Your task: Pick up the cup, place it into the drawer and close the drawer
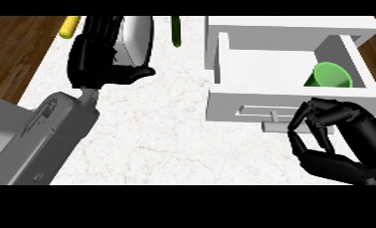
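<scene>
Nearest to the camera is the right hand [334,140], just in front of the drawer [283,60]. Its fingers [317,117] are curled and hold nothing; they are touching or almost touching the handle [275,115] on the drawer's front, which of the two I cannot tell. The cup [330,76] is already inside the drawer, in its right corner, with the mouth facing up. So I judge the placing is done and only the closing remains.

The cup looks like light, stiff plastic with a smooth wall, so it may slide or roll when the drawer moves. If it must be taken again, the rim or the wide upper wall is the best place to hold.

For closing, the flat front panel beside the handle seems better to push than the thin handle itself.

Left of the drawer, the left hand [103,60] is gripping a toaster on the counter [161,122].
</scene>
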Robot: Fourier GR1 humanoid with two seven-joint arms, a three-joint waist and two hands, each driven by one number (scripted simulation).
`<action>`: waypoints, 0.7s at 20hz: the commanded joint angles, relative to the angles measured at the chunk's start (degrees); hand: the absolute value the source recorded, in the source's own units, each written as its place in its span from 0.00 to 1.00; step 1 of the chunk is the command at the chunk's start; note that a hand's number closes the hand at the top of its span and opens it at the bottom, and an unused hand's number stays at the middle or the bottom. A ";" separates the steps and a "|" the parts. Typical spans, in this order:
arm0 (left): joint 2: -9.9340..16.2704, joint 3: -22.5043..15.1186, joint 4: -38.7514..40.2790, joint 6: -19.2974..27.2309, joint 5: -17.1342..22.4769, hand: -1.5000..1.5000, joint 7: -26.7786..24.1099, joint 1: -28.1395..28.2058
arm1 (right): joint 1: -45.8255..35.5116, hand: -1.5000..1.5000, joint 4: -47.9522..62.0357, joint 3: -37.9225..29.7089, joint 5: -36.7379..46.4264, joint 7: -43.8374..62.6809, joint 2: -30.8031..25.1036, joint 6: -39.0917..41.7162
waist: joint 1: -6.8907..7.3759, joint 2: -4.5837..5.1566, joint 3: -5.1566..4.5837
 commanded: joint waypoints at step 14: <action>7.96 9.40 -8.87 -13.52 1.35 0.00 -3.17 20.95 | -10.41 0.00 30.50 14.26 36.99 -17.90 -0.08 -12.38 | -0.95 0.50 0.01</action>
